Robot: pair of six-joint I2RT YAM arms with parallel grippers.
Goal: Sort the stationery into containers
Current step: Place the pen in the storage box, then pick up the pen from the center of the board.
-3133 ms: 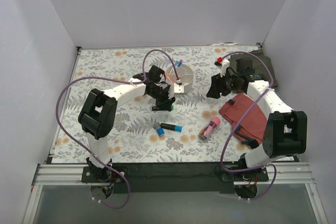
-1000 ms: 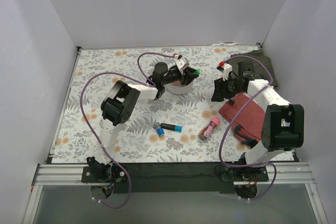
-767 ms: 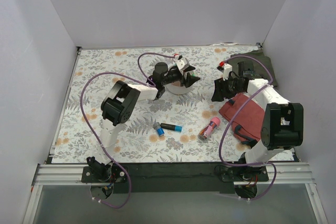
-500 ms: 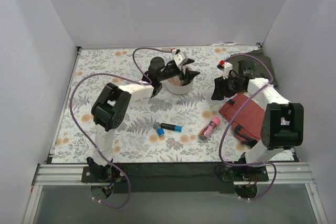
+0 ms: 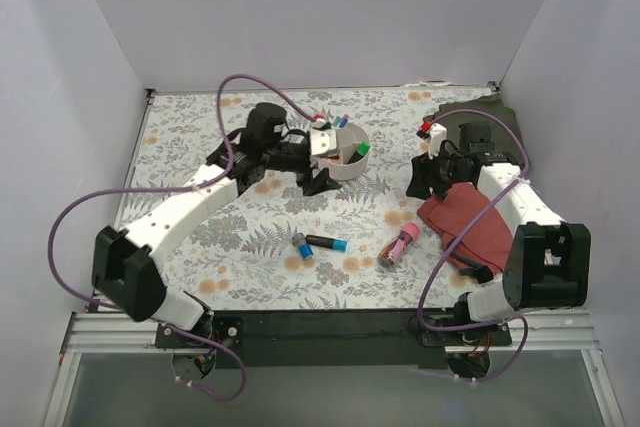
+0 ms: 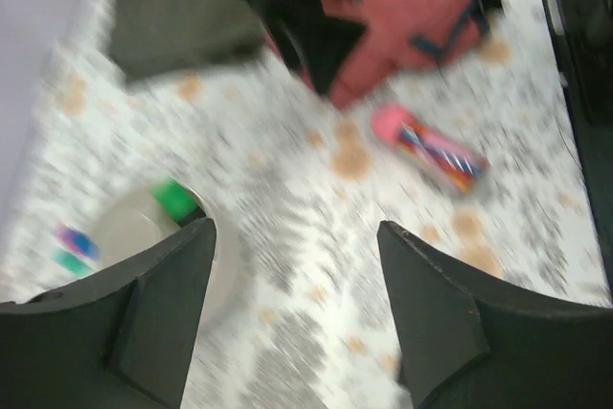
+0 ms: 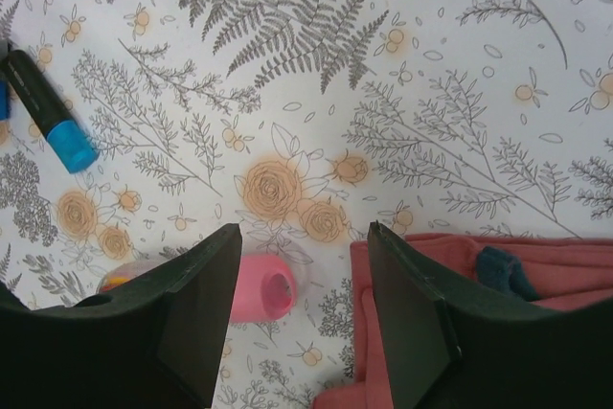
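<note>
Left gripper (image 6: 292, 237) — jaws spread, empty, over cup's left rim. Right gripper (image 7: 302, 237) well right of cup, jaws likewise apart, holding nothing. Inside cup: green-capped marker (image 5: 360, 150), pens (image 5: 342, 121) leaning on far rim. Loose, well nearward of cup — blue-capped marker (image 5: 325, 242), stub (image 5: 301, 247), pink marker (image 5: 400, 245).

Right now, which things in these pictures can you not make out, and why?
- Left wrist view: motion blur smears everything; the print on the fat pink marker is unreadable.
- Top view: the pens in the cup are too small to count.
- Right wrist view: the black marker with blue cap is cut by the left edge; the right gripper hides part of the fat pink marker.
</note>
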